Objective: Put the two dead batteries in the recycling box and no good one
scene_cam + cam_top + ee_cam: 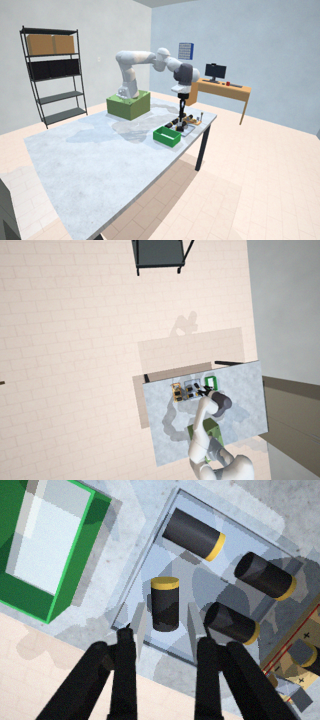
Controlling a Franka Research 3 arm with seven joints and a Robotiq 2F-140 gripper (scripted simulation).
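The claw [202,389] [180,124] [166,613] points down with its fingers apart, one on each side of a black battery with a yellow end [197,394] [179,128] [165,607], and clamps nothing. That battery lies in a shallow clear tray [191,382] [190,129] [187,572] near the tabletop's [240,384] [90,165] [280,510] long edge opposite the arm's green base block [210,422] [118,108]. Three more batteries lie in the tray. Just beside it, towards the nearer short edge and corner, the wooden battery holder [176,388] [197,123] [312,625] carries the other two; whether its bulb is lit, I cannot tell. On the tray's other side, along the same long edge, the green recycling box [216,384] [166,139] [75,587] stands upright. Which batteries are dead cannot be told by eye.
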